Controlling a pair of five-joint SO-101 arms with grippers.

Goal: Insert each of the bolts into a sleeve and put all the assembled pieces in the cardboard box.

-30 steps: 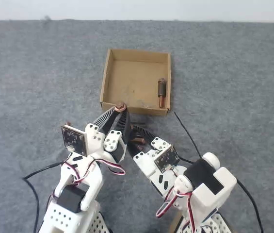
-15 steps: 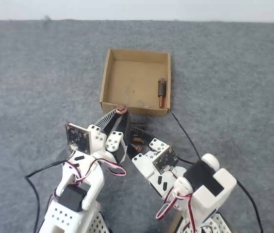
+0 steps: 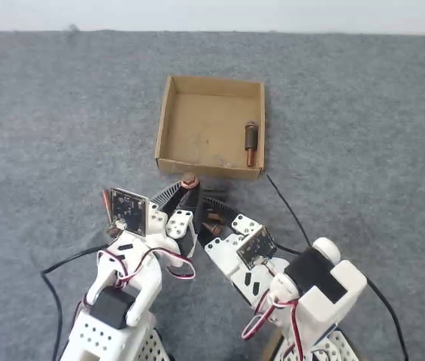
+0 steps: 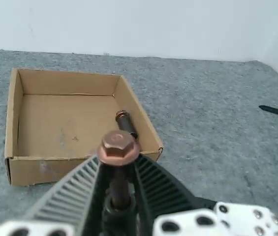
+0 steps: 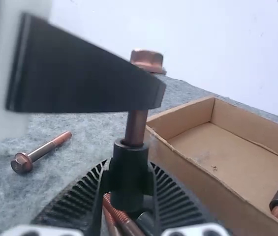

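Bolt: copper-coloured with a flanged hex head and a smooth shank. My left claw (image 4: 118, 166) is clenched around the bolt (image 4: 119, 147) just under the head, and it stands upright, head up.
Sleeve: a short black tube standing upright. My right claw (image 5: 127, 186) grips the sleeve (image 5: 127, 157) from both sides.
Fit: the bolt's shank (image 5: 136, 127) runs down into the sleeve's open top, with part of the shank bare above the rim.
Where: this pair sits just in front of the near wall of the cardboard box (image 3: 164, 113), outside it, above the grey carpet (image 3: 362, 113).
Box contents: one assembled piece (image 3: 250, 143) lies flat against the box's right wall, a copper bolt in a dark sleeve.
High view: both my arms meet at the bolt head (image 3: 189, 180). A loose bolt (image 3: 107, 201) lies on the carpet beside my left wrist.
Left wrist view: the hex head appears face-on, with the box (image 4: 50, 169) and its piece (image 4: 125, 123) behind. The sleeve below is hard to make out.
Right wrist view: this one shows the shank entering the sleeve, and the loose bolt (image 5: 40, 151) full length. One finger (image 5: 79, 78) of my left claw crosses above as a dark bar. A copper threaded shaft (image 5: 119, 216) shows under the sleeve, but I cannot tell what it belongs to.
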